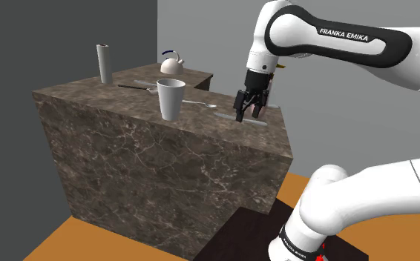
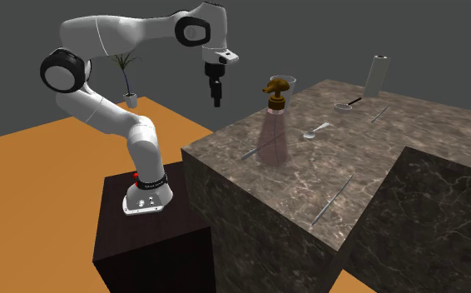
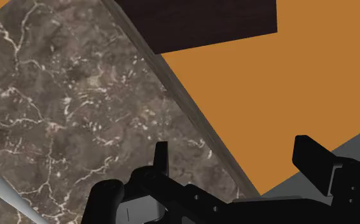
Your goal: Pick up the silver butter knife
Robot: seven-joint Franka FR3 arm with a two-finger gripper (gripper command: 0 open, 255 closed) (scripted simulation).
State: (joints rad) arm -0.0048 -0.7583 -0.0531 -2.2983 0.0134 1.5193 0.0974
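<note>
1. The counter (image 1: 164, 170) is recorded as dark brown marble, veined in white on its top and sides.
2. The floor (image 3: 312, 76) is noted as flat orange.
3. The stand (image 2: 146, 250) is logged as very dark brown, near black.
4. The arm (image 1: 335, 33) is seen as white with dark joints; white lettering is carried on a dark band.
5. The gripper (image 1: 243, 115) is recorded as all black.
6. The butter knife (image 1: 259, 123) is noted as pale silver-grey.
7. The cup (image 1: 171, 98) is logged as plain white, and the kettle (image 1: 172, 64) as white with a dark blue handle.
8. The bottle (image 2: 273, 137) is seen as translucent pink, topped in golden brown.
9. The walls (image 1: 38, 37) are recorded as grey.
</note>
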